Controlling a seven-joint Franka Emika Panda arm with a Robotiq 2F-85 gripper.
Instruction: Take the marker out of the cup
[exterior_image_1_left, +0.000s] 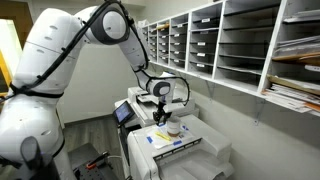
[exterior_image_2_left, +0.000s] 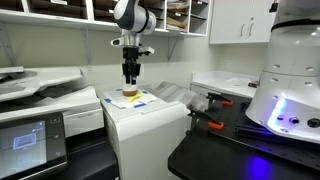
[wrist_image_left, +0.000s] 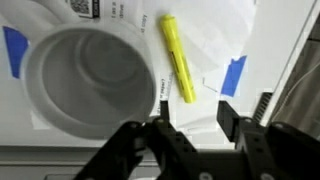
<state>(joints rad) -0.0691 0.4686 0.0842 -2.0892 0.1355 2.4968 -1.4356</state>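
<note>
- The tool (exterior_image_2_left: 131, 72) hangs straight down over the white bench (exterior_image_2_left: 150, 112), right beside the cup (exterior_image_2_left: 131, 95), close to the bench's far edge in an exterior view.
- The other outside angle shows it too: the tool (exterior_image_1_left: 163, 105) points down beside the cup (exterior_image_1_left: 172, 128), with the arm arched over it from the left.
- From the wrist view, the pale cup (wrist_image_left: 45, 95) stands upright with its mouth wide open to the camera, and there's nothing inside it!
- The yellow marker (wrist_image_left: 178, 58) is out of the cup, lying flat on a white sheet of paper (wrist_image_left: 215, 40) just beside the rim, and I can't tell whether it touches.
- Blue tape (wrist_image_left: 233, 75) pins the paper down on the marker's side, away from the cup.
- The tool (wrist_image_left: 194, 110) has its fingers (wrist_image_left: 160, 108) spread apart, with only paper between them. It's pinching nothing.
- One finger sits right at the cup's rim, and the other is out past the marker's near end.
</note>
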